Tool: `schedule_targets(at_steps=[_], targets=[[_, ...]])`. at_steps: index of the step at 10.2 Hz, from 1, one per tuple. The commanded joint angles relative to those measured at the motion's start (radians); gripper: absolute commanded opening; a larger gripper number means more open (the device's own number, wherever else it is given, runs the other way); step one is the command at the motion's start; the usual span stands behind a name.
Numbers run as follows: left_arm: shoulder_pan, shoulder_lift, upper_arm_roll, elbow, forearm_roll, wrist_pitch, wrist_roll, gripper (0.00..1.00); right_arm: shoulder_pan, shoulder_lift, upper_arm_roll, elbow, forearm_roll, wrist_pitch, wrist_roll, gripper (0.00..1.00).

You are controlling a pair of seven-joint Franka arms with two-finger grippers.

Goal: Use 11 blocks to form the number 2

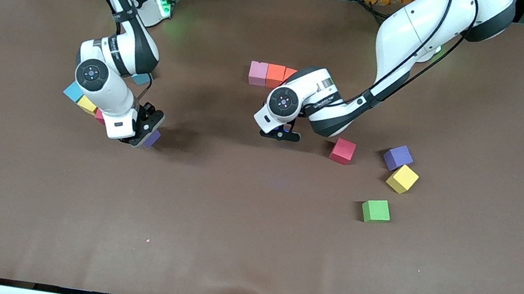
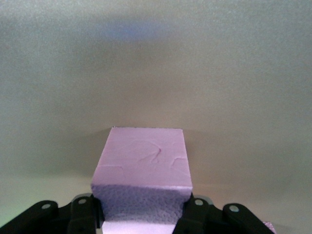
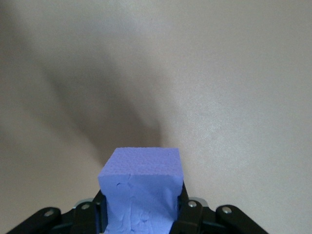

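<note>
Two glossy white arms are showing dark grey joint bands, black cables running along their shells, round black wrist caps, and black two-finger grippers with small silver screws.

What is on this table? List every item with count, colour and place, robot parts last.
row of blocks: three, pink, orange, and an orange-red one partly hidden by the left arm; side by side at mid-table
red block: one, red; beside the left gripper, toward the left arm's end
purple block: one, purple; beside the yellow block
yellow block: one, yellow; nearer the camera than the purple block
green block: one, green; nearest the camera
cluster: light-blue, yellow and a reddish one; under the right arm
light-blue block: one; under the right arm
table: brown
left gripper: shut on held pink block
right gripper: shut on held purple block
</note>
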Motion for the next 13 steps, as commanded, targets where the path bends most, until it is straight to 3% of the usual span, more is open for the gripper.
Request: schedule_targets(at_steps=[1,3,6,7,13], targets=[[-0.015,0.012,0.009,-0.049,0.023,0.006,-0.021,0.35,-0.011,-0.014,0.016,0.001,0.014,-0.019,0.002,0.41],[-0.015,0.012,0.009,-0.049,0.022,0.006,-0.021,0.37,-0.011,-0.014,0.018,0.003,0.014,-0.019,0.000,0.41],[-0.015,0.012,0.015,-0.047,0.023,0.006,-0.021,0.56,-0.011,-0.014,0.018,0.006,0.014,-0.019,-0.001,0.40],[-0.015,0.012,0.015,-0.047,0.025,0.008,-0.019,1.00,-0.009,-0.014,0.018,0.009,0.014,-0.019,-0.005,0.40],[-0.012,-0.012,0.010,-0.014,0.029,-0.030,-0.060,1.00,-0.005,-0.014,0.038,0.026,0.009,-0.019,-0.089,0.40]])
